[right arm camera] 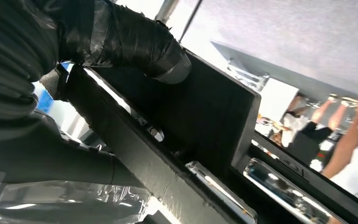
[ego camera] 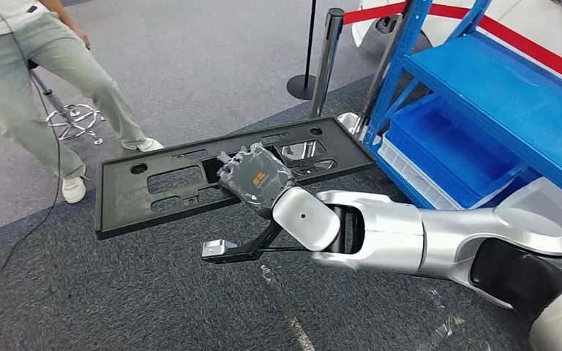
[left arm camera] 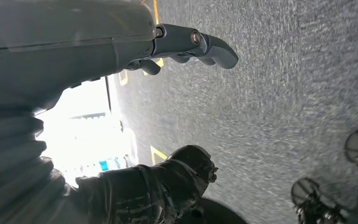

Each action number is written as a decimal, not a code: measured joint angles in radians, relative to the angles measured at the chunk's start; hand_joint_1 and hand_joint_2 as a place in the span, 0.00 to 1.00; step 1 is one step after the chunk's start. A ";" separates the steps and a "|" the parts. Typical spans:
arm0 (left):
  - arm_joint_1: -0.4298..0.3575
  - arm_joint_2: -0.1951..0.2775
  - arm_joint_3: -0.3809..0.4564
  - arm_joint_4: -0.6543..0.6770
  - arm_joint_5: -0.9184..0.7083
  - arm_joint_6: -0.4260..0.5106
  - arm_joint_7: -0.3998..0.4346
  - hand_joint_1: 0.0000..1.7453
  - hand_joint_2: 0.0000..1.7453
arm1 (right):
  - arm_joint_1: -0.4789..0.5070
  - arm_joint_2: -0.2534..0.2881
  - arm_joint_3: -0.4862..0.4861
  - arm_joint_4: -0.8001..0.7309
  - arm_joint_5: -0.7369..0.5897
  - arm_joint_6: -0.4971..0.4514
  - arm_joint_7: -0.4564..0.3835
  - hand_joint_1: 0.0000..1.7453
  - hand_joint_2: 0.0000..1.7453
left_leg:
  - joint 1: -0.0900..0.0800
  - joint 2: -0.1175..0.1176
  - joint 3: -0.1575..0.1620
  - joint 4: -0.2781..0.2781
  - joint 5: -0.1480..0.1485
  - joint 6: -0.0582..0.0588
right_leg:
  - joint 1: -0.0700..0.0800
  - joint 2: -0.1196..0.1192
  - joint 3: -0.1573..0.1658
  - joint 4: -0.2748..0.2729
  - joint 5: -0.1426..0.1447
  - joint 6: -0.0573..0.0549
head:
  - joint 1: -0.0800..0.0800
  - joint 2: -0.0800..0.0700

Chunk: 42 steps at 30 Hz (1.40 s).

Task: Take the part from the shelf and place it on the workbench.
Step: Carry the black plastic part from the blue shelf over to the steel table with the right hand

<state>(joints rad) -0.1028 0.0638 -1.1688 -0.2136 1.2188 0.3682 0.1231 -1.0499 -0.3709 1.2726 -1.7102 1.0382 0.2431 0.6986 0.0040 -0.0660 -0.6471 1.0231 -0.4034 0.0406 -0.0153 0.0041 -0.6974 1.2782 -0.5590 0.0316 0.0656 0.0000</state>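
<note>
The part is a long flat black plastic panel with several cut-outs, held in the air above the carpet, roughly level. My right hand grips it along its near edge, right of its middle. In the right wrist view my thumb lies across the panel and my fingers reach over its top face. My left hand hangs over grey carpet with thumb and fingers apart and nothing between them.
A blue shelf rack with a blue bin stands at the right. A person in light trousers stands at the far left by a stool base. A stanchion post with red rope stands behind the panel.
</note>
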 joint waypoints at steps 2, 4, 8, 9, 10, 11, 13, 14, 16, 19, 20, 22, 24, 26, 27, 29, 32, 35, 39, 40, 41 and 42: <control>0.000 -0.001 0.000 0.000 0.000 -0.001 0.001 0.00 1.00 | 0.001 0.000 0.000 0.000 0.000 0.002 0.000 1.00 1.00 | 0.000 -0.029 -0.001 0.007 -0.004 -0.003 | -0.003 0.033 0.043 -0.120 0.075 -0.007 | 0.000 0.000; 0.000 -0.002 0.000 0.000 0.000 -0.002 0.007 0.00 1.00 | 0.001 -0.001 0.000 0.000 0.000 0.003 0.000 1.00 1.00 | 0.001 -0.054 -0.009 0.014 -0.005 -0.012 | -0.005 0.071 0.081 -0.212 0.105 -0.012 | -0.002 0.000; 0.007 -0.001 0.000 0.000 0.000 0.000 0.015 0.00 1.00 | 0.002 -0.001 -0.001 -0.002 0.003 0.007 0.000 1.00 1.00 | 0.007 -0.078 -0.026 0.014 0.000 -0.035 | -0.006 0.040 0.101 -0.245 0.108 -0.023 | -0.001 0.000; 0.007 -0.001 0.000 0.000 0.000 0.001 0.015 0.00 1.00 | 0.001 0.000 -0.002 -0.003 0.004 0.008 0.000 1.00 1.00 | 0.005 -0.054 -0.037 0.035 -0.012 -0.041 | -0.009 0.026 0.107 -0.253 0.110 -0.029 | -0.004 0.000; 0.007 -0.002 0.000 0.000 0.000 0.001 0.015 0.00 1.00 | 0.000 0.000 -0.002 -0.003 0.005 0.008 0.001 1.00 1.00 | 0.005 -0.021 -0.056 0.076 -0.034 -0.046 | -0.011 0.012 0.113 -0.258 0.111 -0.033 | -0.006 0.000; 0.006 -0.003 0.000 0.000 0.000 0.001 0.015 0.00 1.00 | -0.001 -0.001 -0.002 -0.003 0.006 0.009 0.001 1.00 1.00 | 0.005 0.015 -0.083 0.134 -0.060 -0.051 | -0.008 -0.002 0.117 -0.260 0.110 -0.036 | -0.009 0.000; 0.003 -0.003 0.000 0.000 0.000 0.001 0.014 0.00 1.00 | 0.000 -0.001 -0.002 -0.003 0.007 0.010 0.000 1.00 1.00 | 0.012 0.048 -0.139 0.244 -0.096 -0.060 | -0.005 -0.030 0.121 -0.259 0.107 -0.038 | -0.011 0.000; 0.003 -0.003 0.000 0.000 0.000 0.001 0.013 0.00 1.00 | 0.001 -0.001 -0.002 -0.004 0.007 0.011 0.000 1.00 1.00 | 0.014 0.056 -0.149 0.260 -0.091 -0.063 | -0.005 -0.044 0.122 -0.258 0.104 -0.037 | -0.011 0.000; 0.003 -0.002 0.000 0.000 0.000 0.000 0.014 0.00 1.00 | 0.002 -0.001 -0.002 -0.004 0.007 0.014 0.000 1.00 1.00 | 0.017 0.074 -0.111 0.185 -0.040 -0.065 | -0.007 -0.071 0.127 -0.255 0.097 -0.033 | -0.011 0.000; 0.002 -0.002 0.000 0.000 0.000 0.000 0.014 0.00 1.00 | 0.001 -0.001 -0.003 -0.004 0.006 0.016 0.000 1.00 1.00 | 0.008 0.128 -0.028 0.026 0.009 -0.055 | -0.002 -0.103 0.135 -0.250 0.085 -0.017 | -0.011 0.000; 0.002 -0.002 0.000 0.000 0.000 0.000 0.014 0.00 1.00 | 0.000 -0.001 -0.003 -0.004 0.006 0.017 0.000 1.00 1.00 | 0.004 0.131 -0.023 0.012 0.007 -0.048 | 0.002 -0.113 0.137 -0.251 0.082 -0.012 | -0.010 0.000; 0.002 -0.002 0.000 0.000 0.000 0.000 0.014 0.00 1.00 | 0.001 0.000 -0.003 -0.004 0.003 0.016 0.000 1.00 1.00 | 0.002 0.105 -0.023 0.007 0.010 -0.031 | 0.004 -0.133 0.142 -0.257 0.079 -0.001 | -0.009 0.000; 0.002 -0.001 0.000 0.000 0.000 0.001 0.014 0.00 1.00 | 0.001 0.000 -0.003 -0.003 0.000 0.012 0.000 1.00 1.00 | 0.005 0.081 -0.019 -0.002 0.014 -0.018 | 0.000 -0.108 0.136 -0.234 0.057 0.008 | -0.006 0.000; 0.003 -0.001 0.000 0.000 0.000 0.001 0.013 0.00 1.00 | 0.003 -0.002 -0.003 0.000 0.000 0.008 0.000 1.00 1.00 | 0.006 0.059 -0.016 -0.006 0.016 -0.008 | -0.003 -0.048 0.089 -0.133 0.002 0.007 | -0.002 0.000; 0.002 -0.001 0.000 0.000 0.000 0.002 0.013 0.00 1.00 | 0.005 -0.003 -0.003 0.000 0.000 0.007 0.001 1.00 1.00 | 0.005 0.047 -0.017 -0.006 0.016 -0.003 | -0.002 -0.026 0.053 -0.064 -0.027 0.005 | -0.001 0.000; 0.001 0.000 0.000 0.000 0.000 0.005 0.013 0.00 1.00 | 0.008 -0.003 -0.003 0.002 -0.002 0.012 0.000 1.00 1.00 | 0.002 0.019 -0.018 -0.003 0.016 0.000 | 0.000 -0.008 0.004 0.018 -0.039 0.003 | -0.001 0.000; 0.001 0.000 0.000 0.000 0.000 0.008 0.013 0.00 1.00 | 0.002 -0.003 -0.003 0.002 -0.008 0.026 0.000 1.00 1.00 | 0.001 -0.029 -0.019 0.006 0.014 -0.002 | -0.002 0.023 0.046 -0.107 0.054 -0.005 | 0.000 0.000; 0.002 0.000 0.000 0.000 0.000 0.009 0.016 0.00 1.00 | -0.010 -0.003 -0.003 0.001 -0.023 0.034 0.000 1.00 1.00 | 0.001 -0.066 -0.030 0.013 0.015 -0.015 | -0.004 0.072 0.098 -0.230 0.093 -0.011 | -0.001 0.000; 0.008 0.000 0.000 0.000 0.000 0.009 0.015 0.00 1.00 | -0.023 0.007 -0.004 0.002 -0.051 0.038 0.000 1.00 1.00 | 0.005 -0.055 -0.049 0.030 0.010 -0.038 | -0.003 0.025 0.113 -0.247 0.101 -0.028 | -0.002 0.000; 0.009 0.000 0.000 0.000 0.000 0.009 0.014 0.00 1.00 | -0.026 0.008 -0.004 0.003 -0.054 0.038 0.000 1.00 1.00 | 0.004 -0.022 -0.066 0.064 -0.010 -0.042 | -0.004 0.011 0.117 -0.252 0.102 -0.034 | -0.004 0.000; 0.008 0.000 0.000 0.000 0.000 0.009 0.012 0.00 1.00 | -0.028 0.008 -0.005 0.004 -0.055 0.038 0.001 1.00 1.00 | 0.004 0.015 -0.091 0.118 -0.038 -0.047 | -0.001 -0.002 0.120 -0.254 0.102 -0.038 | -0.006 0.000; 0.007 -0.001 0.000 0.000 0.000 0.008 0.008 0.00 1.00 | -0.028 0.008 -0.006 0.005 -0.057 0.039 0.001 1.00 1.00 | 0.005 0.037 -0.121 0.182 -0.068 -0.052 | 0.001 -0.015 0.121 -0.255 0.101 -0.041 | -0.008 0.000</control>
<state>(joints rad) -0.0963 0.0632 -1.1692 -0.2140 1.2188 0.3764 0.1313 -1.0782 -0.3624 1.2663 -1.7049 0.9812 0.2817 0.6995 0.0094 -0.0289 -0.7684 1.2048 -0.4712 -0.0113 -0.0145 -0.0113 -0.5763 1.0235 -0.4577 -0.0092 0.0581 0.0000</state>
